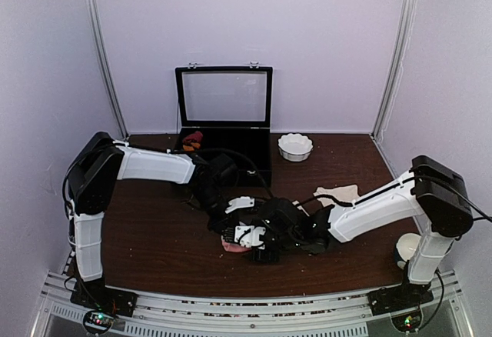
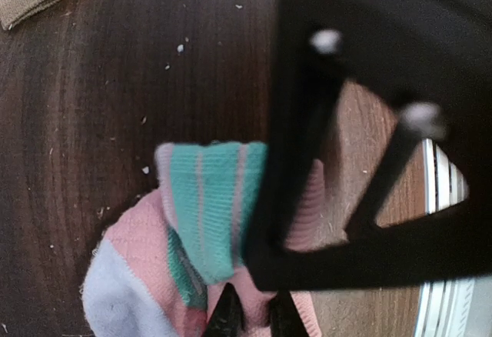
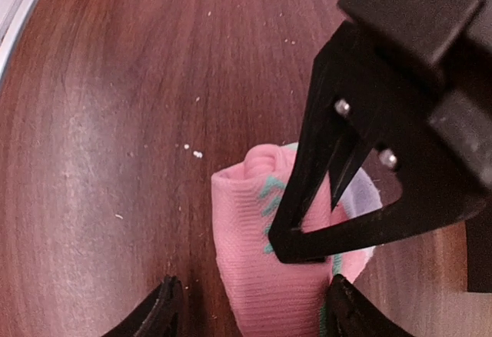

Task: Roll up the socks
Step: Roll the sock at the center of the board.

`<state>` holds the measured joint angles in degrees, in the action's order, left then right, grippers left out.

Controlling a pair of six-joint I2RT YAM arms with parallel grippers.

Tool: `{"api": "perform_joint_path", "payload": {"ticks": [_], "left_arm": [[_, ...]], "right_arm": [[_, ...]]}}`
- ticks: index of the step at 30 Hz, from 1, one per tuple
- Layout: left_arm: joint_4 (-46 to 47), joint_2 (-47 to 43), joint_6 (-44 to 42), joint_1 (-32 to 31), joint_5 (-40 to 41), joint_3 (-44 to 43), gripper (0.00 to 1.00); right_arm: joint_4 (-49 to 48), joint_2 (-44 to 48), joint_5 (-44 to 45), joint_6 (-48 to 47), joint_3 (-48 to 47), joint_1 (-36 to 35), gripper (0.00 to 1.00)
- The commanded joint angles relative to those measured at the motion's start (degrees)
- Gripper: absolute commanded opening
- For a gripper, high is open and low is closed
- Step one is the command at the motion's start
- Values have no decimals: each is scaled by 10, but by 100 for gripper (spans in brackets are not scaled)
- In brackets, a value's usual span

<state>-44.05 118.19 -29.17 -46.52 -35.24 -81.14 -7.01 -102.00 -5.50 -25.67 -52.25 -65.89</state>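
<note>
left hand (image 2: 254,318): clamped narrow on long pink fabric sock with mint and white patches (image 2: 207,206), bunched near-centre on dark wooden counter (image 1: 154,229) | right hand (image 3: 254,310): wide, straddling it | short cream-beige fabric sock (image 1: 338,193): flat, apart

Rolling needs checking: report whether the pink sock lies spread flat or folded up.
Folded: the pink sock is doubled into a thick bundle, layers stacked, not lying flat.

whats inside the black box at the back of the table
A dark red and orange sock bundle lies in the black box's left corner. The rest of the inside is too dark to make out.
</note>
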Motion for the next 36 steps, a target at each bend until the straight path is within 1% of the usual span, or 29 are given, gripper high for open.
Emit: {"api": "perform_joint_path", "payload": {"ticks": [1, 4, 7, 8, 9, 10, 11, 12, 13, 18, 22, 24, 27, 28, 29, 30, 31, 33, 34, 35, 36], "left_arm": [[-65, 34, -14, 5, 41, 22, 7], [-70, 33, -18, 5, 37, 21, 7], [-74, 32, -20, 4, 37, 20, 7], [-75, 32, -20, 5, 37, 20, 7], [-75, 31, -22, 4, 35, 20, 8], [-76, 31, -23, 4, 35, 20, 8], [-76, 29, -24, 4, 34, 21, 8], [-76, 30, -26, 5, 35, 22, 8], [-78, 29, -27, 5, 34, 22, 8], [-84, 27, -34, 4, 24, 23, 8], [-85, 27, -33, 4, 28, 24, 8], [-85, 26, -33, 4, 29, 24, 8], [-85, 26, -32, 4, 33, 23, 8], [-84, 26, -29, 4, 34, 22, 7], [-84, 26, -28, 4, 34, 21, 7], [-84, 25, -28, 5, 34, 20, 7], [-84, 24, -28, 4, 34, 19, 7], [-83, 23, -28, 4, 36, 19, 7], [-82, 23, -28, 4, 39, 19, 7], [-81, 23, -27, 5, 41, 20, 7], [-81, 23, -27, 5, 42, 20, 7]], "right_arm": [[48, -29, -45, -21, -25, 21, 60], [60, -38, -39, -32, -36, 25, 54], [90, -48, -45, -39, -56, 25, 41], [99, -53, -43, -41, -61, 26, 38], [106, -60, -37, -42, -64, 26, 37], [107, -67, -30, -41, -65, 26, 39], [101, -68, -20, -40, -62, 26, 74], [93, -68, -10, -38, -58, 26, 97], [92, -68, -8, -37, -56, 26, 100], [88, -75, 24, -23, -63, 26, 100], [55, -51, 85, 16, -44, 28, 100], [35, -34, 134, 47, -29, 28, 100], [50, -11, 169, 92, -22, 29, 100], [50, -3, 186, 123, -14, 29, 100], [32, 13, 201, 156, 5, 30, 100], [-20, 34, 210, 207, 41, 32, 100], [-69, 65, 189, 255, 85, 39, 100], [-172, 119, 98, 346, 175, 66, 100], [-211, 128, 71, 369, 201, 74, 100], [-208, 127, 56, 362, 204, 77, 100], [-184, 121, 47, 343, 192, 74, 97]]}}
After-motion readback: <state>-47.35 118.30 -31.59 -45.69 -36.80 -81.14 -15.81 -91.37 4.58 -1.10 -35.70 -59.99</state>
